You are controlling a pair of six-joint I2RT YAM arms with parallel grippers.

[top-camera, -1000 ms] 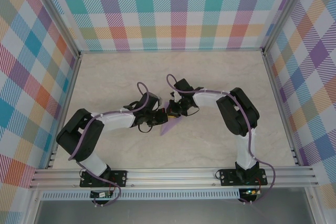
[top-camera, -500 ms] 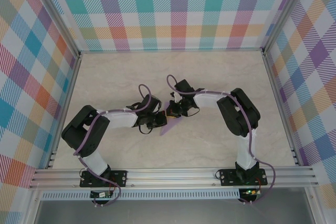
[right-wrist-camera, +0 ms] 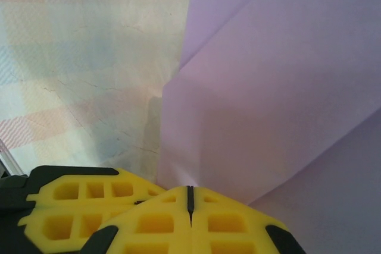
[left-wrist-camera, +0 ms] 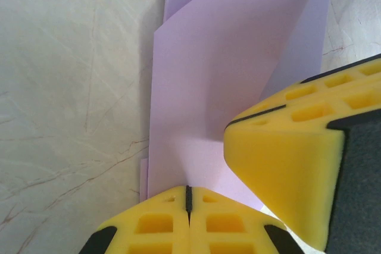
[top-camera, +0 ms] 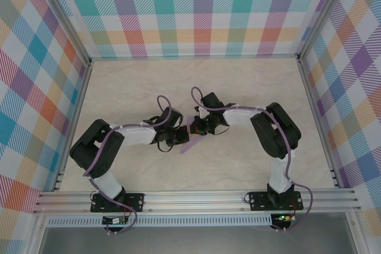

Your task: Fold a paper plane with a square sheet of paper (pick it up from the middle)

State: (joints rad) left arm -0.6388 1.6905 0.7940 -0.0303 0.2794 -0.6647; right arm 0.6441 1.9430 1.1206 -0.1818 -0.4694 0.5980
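At the near edge of the table (top-camera: 238, 87), a metal rail (top-camera: 196, 199) holds the two arms. The left arm (top-camera: 101, 159) and the right arm (top-camera: 274, 132) both bend in toward the middle of the table.

There the left gripper (top-camera: 180, 138) and the right gripper (top-camera: 193, 128) sit just beside each other. The purple paper (top-camera: 190, 142) lies flat on the table under them. It is folded, with slanted flaps on top of each other.

In the left wrist view, the left gripper's yellow fingers (left-wrist-camera: 155, 224) are pressed together, and their tips touch the paper. A yellow finger of the right gripper rests on the paper close by.

In the right wrist view, the right gripper's fingers (right-wrist-camera: 155, 224) are pressed together too – tips on the paper. It is not clear if any paper is caught between the fingers.

Behind it all stand the checked walls (top-camera: 196, 10).
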